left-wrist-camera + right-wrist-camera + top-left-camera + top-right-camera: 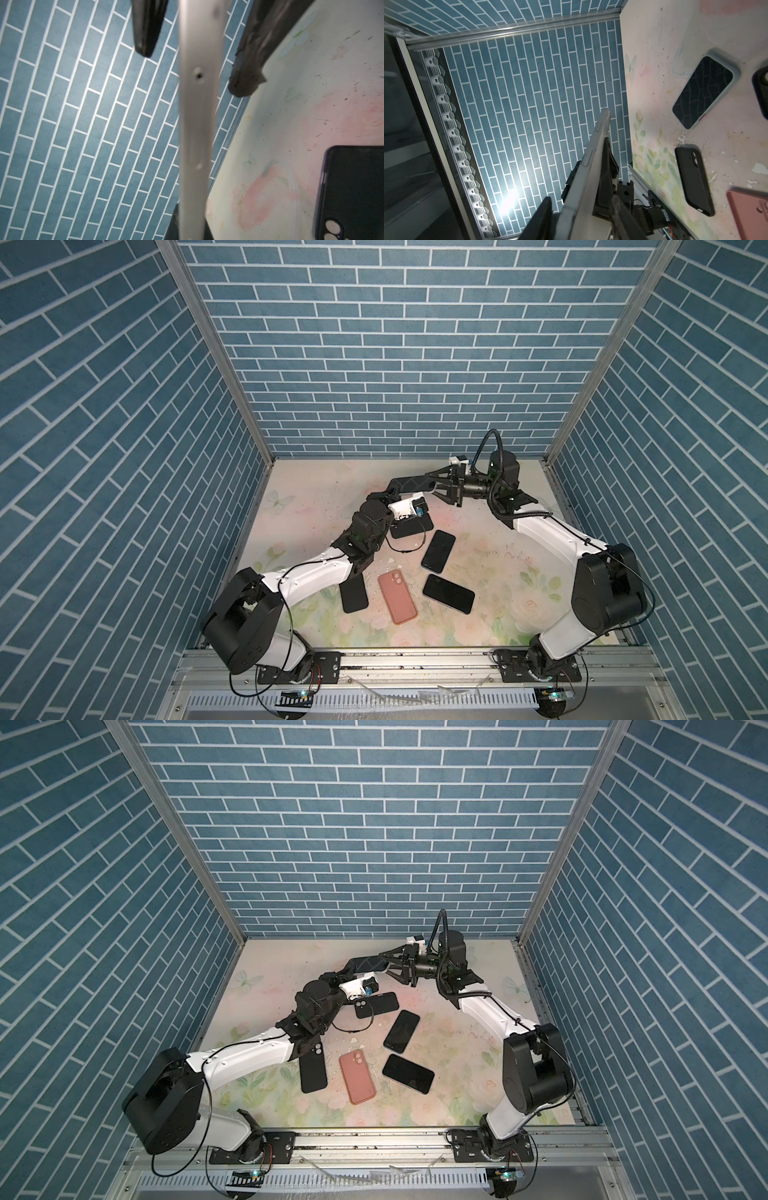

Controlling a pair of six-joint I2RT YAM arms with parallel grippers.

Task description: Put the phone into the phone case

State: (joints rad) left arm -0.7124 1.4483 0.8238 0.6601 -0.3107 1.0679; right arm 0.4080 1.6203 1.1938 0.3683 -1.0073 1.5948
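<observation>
A silver-edged phone point(409, 485) point(368, 963) hangs above the back of the table, and my left gripper point(388, 490) is shut on one end of it. In the left wrist view the phone's edge point(197, 124) runs up the middle. My right gripper point(434, 485) point(581, 202) straddles the phone's other end point(593, 149), with a narrow gap showing beside each of its fingers point(145, 31). Below the left wrist lies a black phone case point(411, 526) point(353, 193). A second black case point(354, 593) point(694, 180) lies nearer the front.
A pink case point(397, 597) point(357, 1077) and two dark-screened phones point(438, 551) point(449, 593) lie on the floral table point(519, 614). Blue brick walls close in three sides. Both arms reach over the back half.
</observation>
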